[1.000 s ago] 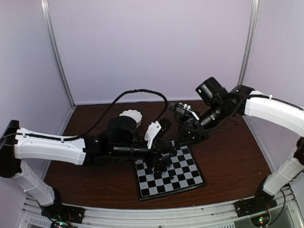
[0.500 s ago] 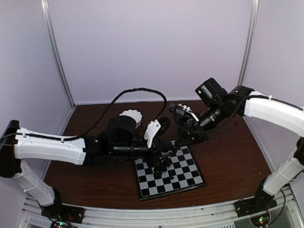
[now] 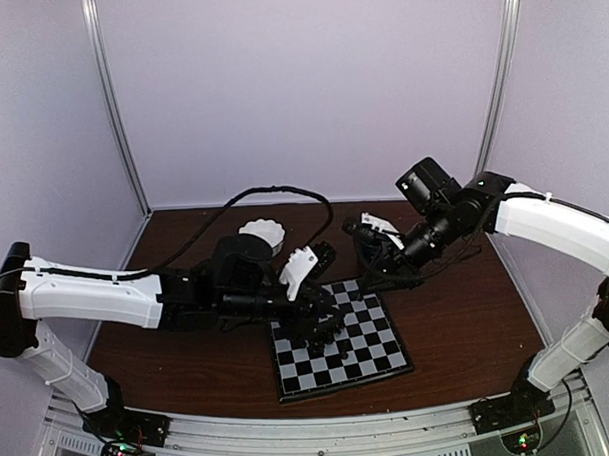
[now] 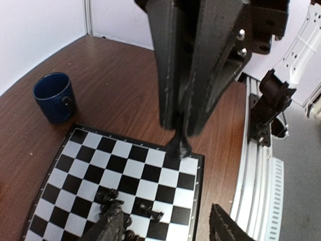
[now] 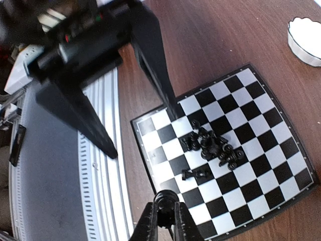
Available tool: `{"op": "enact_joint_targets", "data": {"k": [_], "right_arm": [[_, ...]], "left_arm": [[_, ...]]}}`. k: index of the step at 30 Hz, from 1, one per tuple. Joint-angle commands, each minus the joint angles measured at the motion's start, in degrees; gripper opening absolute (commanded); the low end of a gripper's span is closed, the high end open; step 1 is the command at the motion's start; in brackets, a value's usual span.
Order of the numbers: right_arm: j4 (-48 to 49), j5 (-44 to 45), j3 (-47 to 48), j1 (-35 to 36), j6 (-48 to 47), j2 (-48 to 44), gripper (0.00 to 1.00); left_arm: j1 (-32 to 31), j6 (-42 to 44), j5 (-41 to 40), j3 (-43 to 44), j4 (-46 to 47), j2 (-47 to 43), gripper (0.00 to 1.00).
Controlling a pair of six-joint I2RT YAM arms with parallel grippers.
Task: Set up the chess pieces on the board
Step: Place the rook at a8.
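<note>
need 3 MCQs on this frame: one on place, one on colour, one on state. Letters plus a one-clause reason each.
1. Where does the dark blue mug stand relative to the board?
A) on its centre squares
B) on the table, just off one corner
C) straddling its border

2. What colour are the chess pieces?
A) white
B) red
C) black

3. How is the left gripper?
A) shut tight, empty
B) open, fingers apart
C) shut on the mug

Key
1 B: the left wrist view shows the mug upright on the brown wood, outside the board's dark border.
2 C: every piece in the heap at mid-board is black.
3 B: its own wrist view shows the two fingers standing wide apart.
</note>
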Motion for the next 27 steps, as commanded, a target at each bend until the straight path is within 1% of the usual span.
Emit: {"op": "enact_joint_targets", "data": {"k": [1,3,6,10,13,16,18,27], "right_arm": [[-1.90,10.77,-5.19,-0.22,-8.76,-5.46,0.08],[-0.46,13.64,-10.09,0.11,-10.98,-6.71,0.08],[2.56,17.45,-16.27,1.07,-14.91,-7.66,0.08],[7.73,20.52,-22.24,1.85,-18.66,-7.65,0.08],[10.66,23.16,-25.77,3.40,-21.13,-7.44,0.08],[12.29,26.38,-29.20,5.55,-23.75,-7.60,0.08],[13.00,28.10,-31.06,6.44,-24.88,-7.48,0.08],[14.86,29.28,-32.47,7.51,-25.13,-5.71,0.08]], "left_arm": [[1.55,3.47,-9.11,0.40,-12.05,-7.48,0.63],[4.68,3.22,-10.61,1.22,-16.91,-9.14,0.65],[10.60,4.26,-10.25,5.06,-22.51,-10.09,0.67],[17.64,7.59,-10.41,10.31,-27.27,-8.17,0.67],[21.06,8.78,-11.15,9.10,-25.04,-7.03,0.67],[24.55,7.80,-8.96,5.27,-20.06,-6.71,0.66],[25.92,7.08,-8.09,4.69,-19.30,-6.30,0.66],[26.95,7.79,-6.81,4.00,-19.36,-6.38,0.65]]}}
